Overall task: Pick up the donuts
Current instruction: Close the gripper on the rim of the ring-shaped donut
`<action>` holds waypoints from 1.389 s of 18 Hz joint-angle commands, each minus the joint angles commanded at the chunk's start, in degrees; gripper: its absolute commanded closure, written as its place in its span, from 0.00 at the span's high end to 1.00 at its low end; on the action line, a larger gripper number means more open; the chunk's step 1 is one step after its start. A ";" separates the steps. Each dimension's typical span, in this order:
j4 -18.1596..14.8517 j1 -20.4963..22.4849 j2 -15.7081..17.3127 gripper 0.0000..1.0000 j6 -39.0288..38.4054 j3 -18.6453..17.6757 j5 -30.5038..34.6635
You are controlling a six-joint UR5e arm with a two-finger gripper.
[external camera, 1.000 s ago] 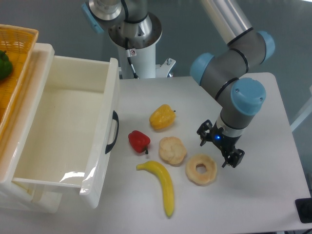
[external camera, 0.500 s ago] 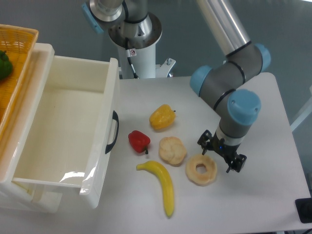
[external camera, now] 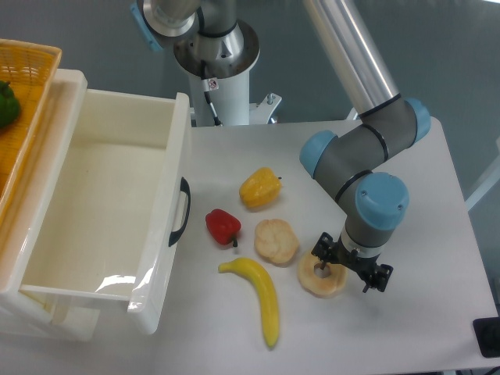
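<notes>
The donut (external camera: 316,279), a pale tan ring with a round centre hole, lies on the white table right of the banana. My gripper (external camera: 349,269) hangs directly over the donut's right half and hides part of it. Its two dark fingers stand apart, one finger (external camera: 322,251) over the donut near the hole and the other off its right edge. The gripper is open and holds nothing.
A pale round bun-like toy (external camera: 276,241) sits just left of the donut. A banana (external camera: 258,291), a red pepper (external camera: 223,226) and a yellow pepper (external camera: 259,187) lie further left. An open white drawer (external camera: 101,211) and a wicker basket (external camera: 19,94) stand at the left.
The gripper has moved down and toward the bottom of the picture, from beside the donut's upper right to over the donut itself. The donut and the other toys have not moved.
</notes>
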 joint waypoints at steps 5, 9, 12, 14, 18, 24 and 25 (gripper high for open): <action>0.09 -0.09 -0.53 0.83 2.02 -0.17 0.09; 0.18 -0.09 -0.79 0.70 2.11 -0.26 0.35; 0.26 -0.09 -0.88 0.60 2.11 -0.35 0.35; 0.18 -0.09 -0.79 0.43 2.11 -0.35 0.35; 0.18 0.00 -0.44 0.00 2.11 -0.18 0.35; 0.09 0.00 0.09 0.00 2.29 0.35 0.18; 0.09 0.00 0.61 0.00 2.55 0.44 0.18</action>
